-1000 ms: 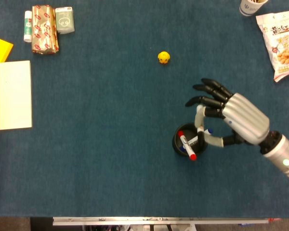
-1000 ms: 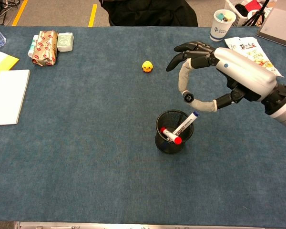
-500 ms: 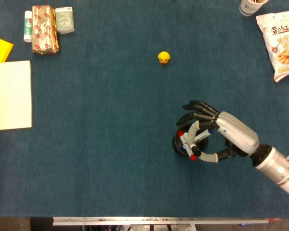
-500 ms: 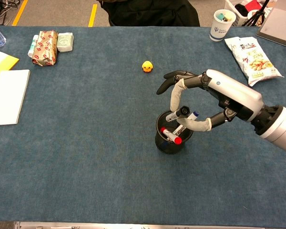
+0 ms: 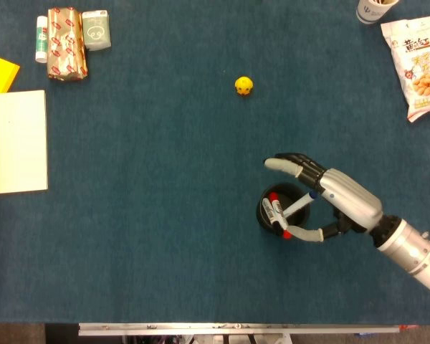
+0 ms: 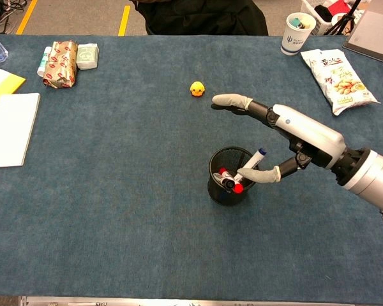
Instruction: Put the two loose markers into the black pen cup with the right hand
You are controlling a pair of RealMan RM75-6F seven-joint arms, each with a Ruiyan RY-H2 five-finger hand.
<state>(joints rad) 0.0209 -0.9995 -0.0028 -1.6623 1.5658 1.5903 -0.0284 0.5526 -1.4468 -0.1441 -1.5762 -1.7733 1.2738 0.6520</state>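
The black mesh pen cup (image 6: 221, 190) (image 5: 263, 216) stands right of the table's middle. Inside it lean a blue-capped marker (image 6: 252, 162) (image 5: 298, 204), a red-capped marker (image 6: 235, 187) (image 5: 282, 229) and a black-tipped marker (image 6: 228, 183) (image 5: 269, 206). My right hand (image 6: 287, 137) (image 5: 330, 197) hovers just right of the cup, fingers stretched out flat over it and thumb reaching toward the rim, holding nothing. My left hand shows in neither view.
A small yellow duck (image 6: 196, 88) sits behind the cup. A snack bag (image 6: 335, 70) and paper cup (image 6: 295, 32) lie at the far right. A wrapped box (image 6: 60, 55), a small carton (image 6: 87, 55), a glue stick (image 6: 44, 62) and papers (image 6: 6, 124) occupy the far left.
My right hand came down from above to beside the cup, let a marker drop into it, then spread its fingers out flat.
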